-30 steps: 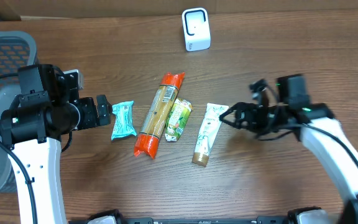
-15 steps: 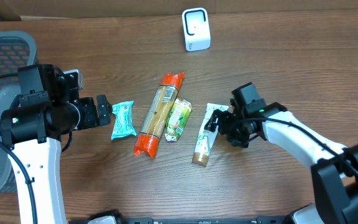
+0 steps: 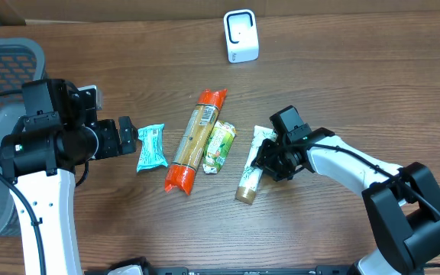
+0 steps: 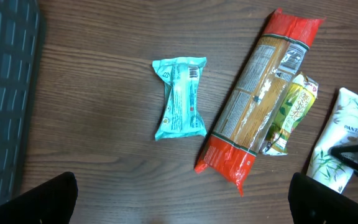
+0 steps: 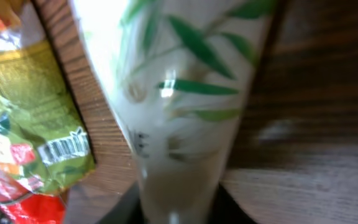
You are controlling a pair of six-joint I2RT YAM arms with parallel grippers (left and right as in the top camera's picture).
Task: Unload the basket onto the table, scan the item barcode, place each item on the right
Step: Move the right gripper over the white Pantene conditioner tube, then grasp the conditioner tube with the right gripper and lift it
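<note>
The tube (image 3: 248,180) is laid flat nearest the robot, cap end closest, and appears to be pinched across its middle by the right gripper (image 3: 269,158). It is judged light, soft and glossy, so it is best held mid-body, gently, lest it be squashed or slip. Just beside it a green packet (image 3: 220,147) is seen touching the pasta pack (image 3: 193,141). A teal bar (image 3: 151,147) lies before the left gripper (image 3: 127,135), whose fingers are spread wide. The scanner (image 3: 241,36) is stood farthest, with nothing seen between
</note>
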